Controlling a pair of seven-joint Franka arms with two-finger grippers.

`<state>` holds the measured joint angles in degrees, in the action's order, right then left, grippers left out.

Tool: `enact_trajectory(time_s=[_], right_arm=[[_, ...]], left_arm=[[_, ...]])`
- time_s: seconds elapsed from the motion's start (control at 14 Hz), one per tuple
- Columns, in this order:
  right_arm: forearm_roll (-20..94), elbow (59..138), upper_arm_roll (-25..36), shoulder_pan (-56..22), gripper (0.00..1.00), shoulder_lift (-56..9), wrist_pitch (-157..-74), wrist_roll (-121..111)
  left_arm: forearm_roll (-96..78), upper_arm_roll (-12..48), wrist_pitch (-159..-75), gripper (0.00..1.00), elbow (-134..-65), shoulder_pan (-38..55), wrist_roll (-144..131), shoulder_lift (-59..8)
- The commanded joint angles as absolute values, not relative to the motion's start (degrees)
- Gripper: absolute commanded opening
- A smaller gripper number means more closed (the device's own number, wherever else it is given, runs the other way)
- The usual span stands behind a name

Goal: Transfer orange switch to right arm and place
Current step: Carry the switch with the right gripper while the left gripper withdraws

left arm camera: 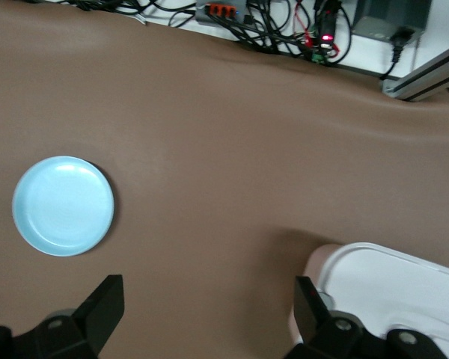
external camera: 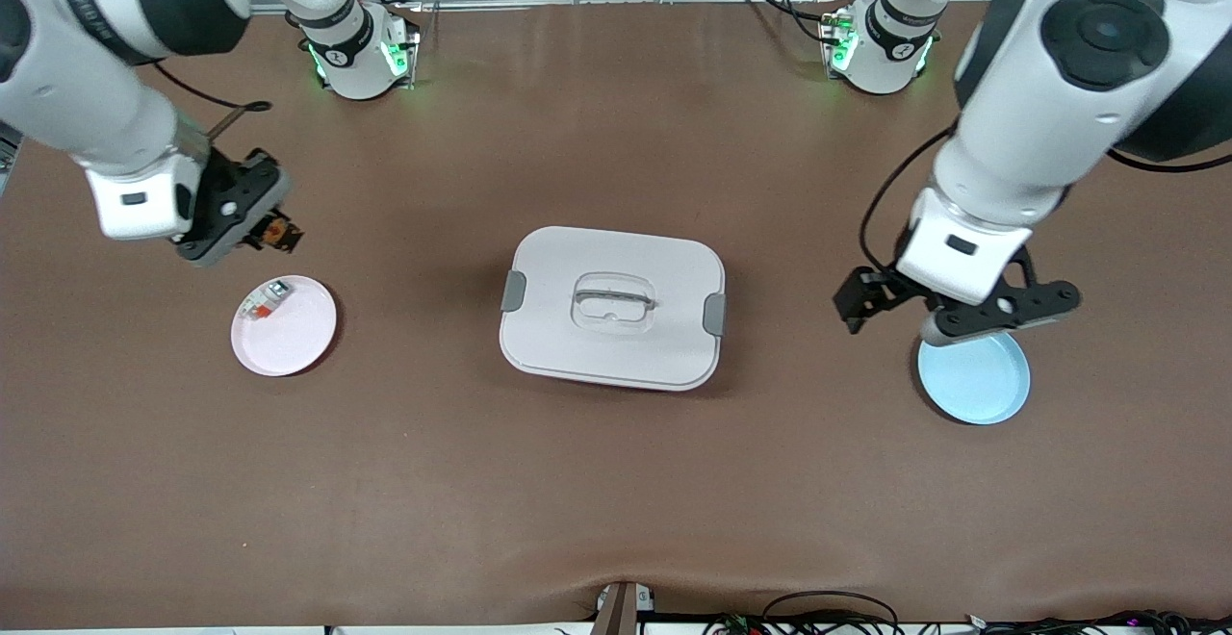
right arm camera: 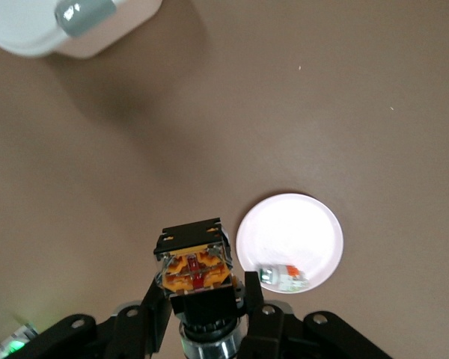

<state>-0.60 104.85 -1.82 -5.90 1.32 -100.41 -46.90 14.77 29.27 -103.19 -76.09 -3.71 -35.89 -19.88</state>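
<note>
My right gripper [external camera: 262, 229] is shut on the orange switch [external camera: 280, 232], a small black block with an orange centre. It hangs over the bare table beside the pink plate [external camera: 298, 337]. In the right wrist view the orange switch [right arm camera: 194, 263] sits between the fingers of the right gripper [right arm camera: 203, 295], with the pink plate [right arm camera: 292, 228] next to it. My left gripper [external camera: 953, 313] stands open and empty above the edge of a blue plate [external camera: 977, 380] at the left arm's end. In the left wrist view the left gripper [left arm camera: 206, 310] has only brown table between its fingers.
A whitish-grey block with an orange-red patch [external camera: 265, 300] lies on the pink plate, also seen as the block [right arm camera: 284, 277]. A grey lidded box with a handle [external camera: 612, 306] stands mid-table. The blue plate [left arm camera: 63, 206] holds nothing. Cables run along the table's edge nearest the front camera.
</note>
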Motion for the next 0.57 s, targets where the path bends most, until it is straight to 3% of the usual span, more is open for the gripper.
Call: enact_trajectory(time_s=[0.0,0.5], right_arm=[[-3.3,107.8,-3.0,-1.2,0.1,3.0,-103.3,-55.5],[-6.3,116.3,-3.0,5.8,0.1,1.9,-118.8,-71.6]], left_arm=[[16.8,29.4,-100.7,1.0,-76.7,-6.9,-27.8,-18.7],[18.9,29.4,-98.5,1.0,-76.7,-11.5,-20.9,-17.7]])
